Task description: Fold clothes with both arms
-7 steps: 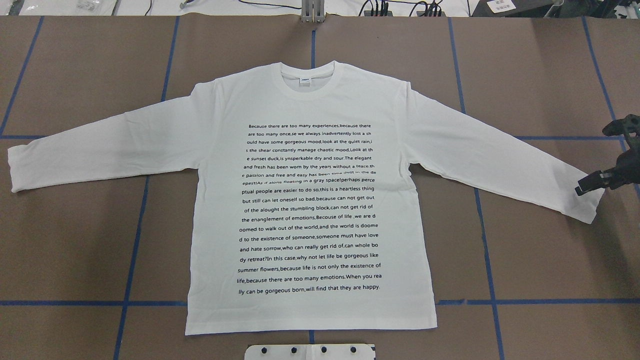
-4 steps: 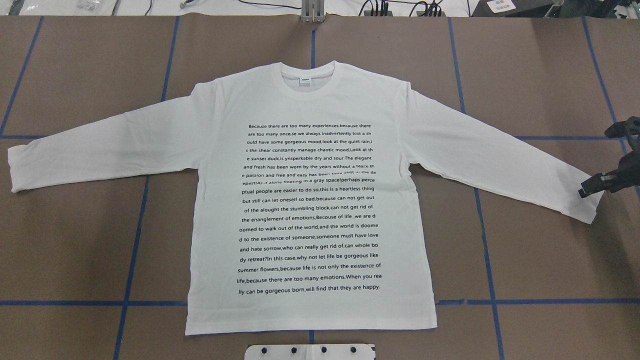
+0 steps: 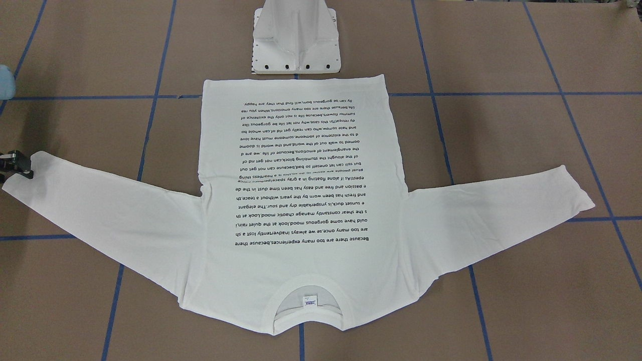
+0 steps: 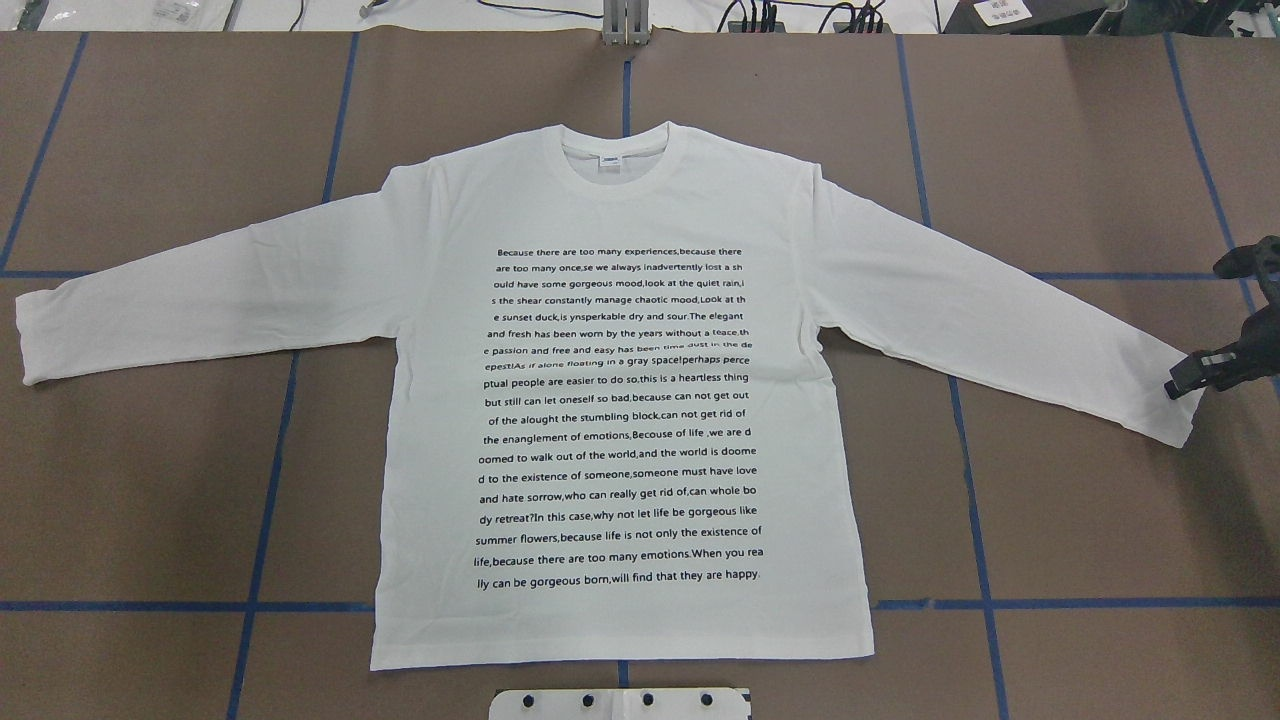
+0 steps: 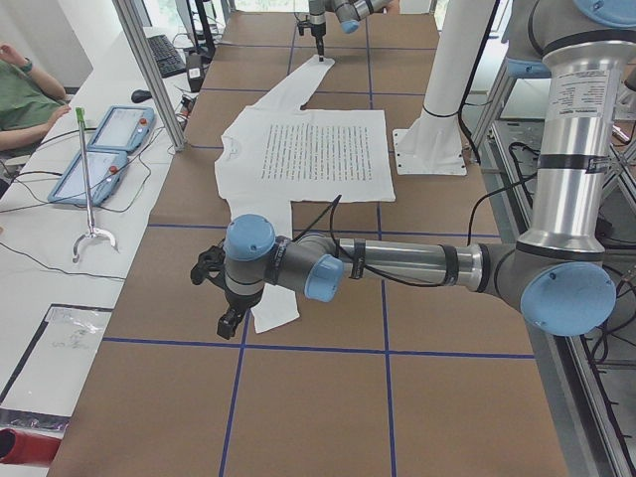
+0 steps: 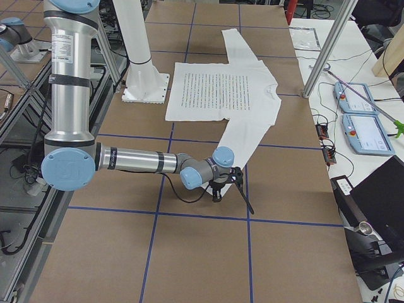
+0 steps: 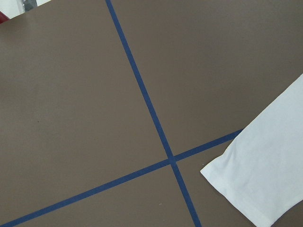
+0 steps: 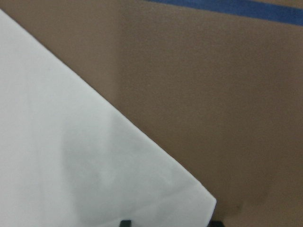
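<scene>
One small shift: over the last second the right gripper (image 4: 1212, 345) has begun to close at the edge of the right cuff (image 4: 1165, 415), much where it was before; the shirt (image 4: 620, 200) itself has not stirred. Its jaws stand apart with the cuff's cloth between them, so to my eye the cuff is not yet taken; the wrist view shows the cuff's corner between the fingertips, which suggests it is lining up for a pinch at the hem. The shirt lies flat on the table (image 4: 150, 500), print up, both sleeves spread; its body is well inward of that gripper, toward the other arm. The left gripper (image 5: 223, 298) hangs above the table near the left cuff (image 7: 265, 179); it is open and empty. No fold is begun; I judge the task at its very start. As for containers, none shows in any view.
</scene>
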### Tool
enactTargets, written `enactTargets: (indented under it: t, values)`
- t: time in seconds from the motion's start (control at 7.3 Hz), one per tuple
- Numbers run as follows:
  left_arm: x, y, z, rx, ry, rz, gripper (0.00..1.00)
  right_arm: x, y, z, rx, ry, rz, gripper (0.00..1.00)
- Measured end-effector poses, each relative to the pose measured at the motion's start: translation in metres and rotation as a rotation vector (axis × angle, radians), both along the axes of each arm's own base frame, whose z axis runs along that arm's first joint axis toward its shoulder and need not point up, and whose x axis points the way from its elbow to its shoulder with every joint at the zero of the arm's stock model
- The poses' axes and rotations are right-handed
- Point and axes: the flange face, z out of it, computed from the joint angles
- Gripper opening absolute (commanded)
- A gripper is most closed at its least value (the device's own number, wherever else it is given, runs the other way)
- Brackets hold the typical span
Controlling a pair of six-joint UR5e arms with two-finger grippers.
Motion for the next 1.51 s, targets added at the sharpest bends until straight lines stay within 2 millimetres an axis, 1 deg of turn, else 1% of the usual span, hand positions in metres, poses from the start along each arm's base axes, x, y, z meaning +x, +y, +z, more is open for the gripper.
enactTargets:
  t: [0.14,0.27,0.41,0.55,0.68,0.82,0.96,1.23,1.37,1.51]
  values:
    - [0.0,0.0,0.0,-0.001,0.0,0.0,1.0,0.0,-0.001,-0.002,0.002,-0.002,0.0,0.16]
    - [0.0,0.0,0.001,-0.002,0.0,0.0,1.0,0.0,-0.002,-0.005,0.007,-0.007,0.001,0.12]
    - [0.0,0.0,0.002,-0.003,0.0,0.001,1.0,0.0,-0.004,-0.009,0.013,-0.013,0.003,0.05]
    - [0.0,0.0,0.002,-0.005,0.0,0.001,1.0,0.001,-0.007,-0.014,0.018,-0.019,0.006,0.0]
    - [0.0,0.0,0.003,-0.006,0.0,0.0,1.0,0.003,-0.009,-0.02,0.029,-0.028,0.011,0.0]
    - [0.0,0.0,0.003,-0.007,0.0,0.0,1.0,0.005,-0.01,-0.037,0.052,-0.045,0.018,0.0]
    - [0.0,0.0,0.004,-0.008,0.0,0.0,1.0,0.005,-0.008,-0.064,0.069,-0.079,0.036,0.0]
    - [0.0,0.001,0.005,-0.009,0.0,0.0,1.0,-0.001,-0.008,-0.141,0.048,-0.202,0.094,0.0]
    - [0.0,0.001,0.006,-0.01,-0.001,0.001,1.0,-0.009,-0.012,-0.186,0.026,-0.273,0.121,0.0]
    - [0.0,0.002,0.008,-0.014,-0.001,0.002,1.0,-0.029,-0.024,-0.243,-0.012,-0.347,0.158,0.0]
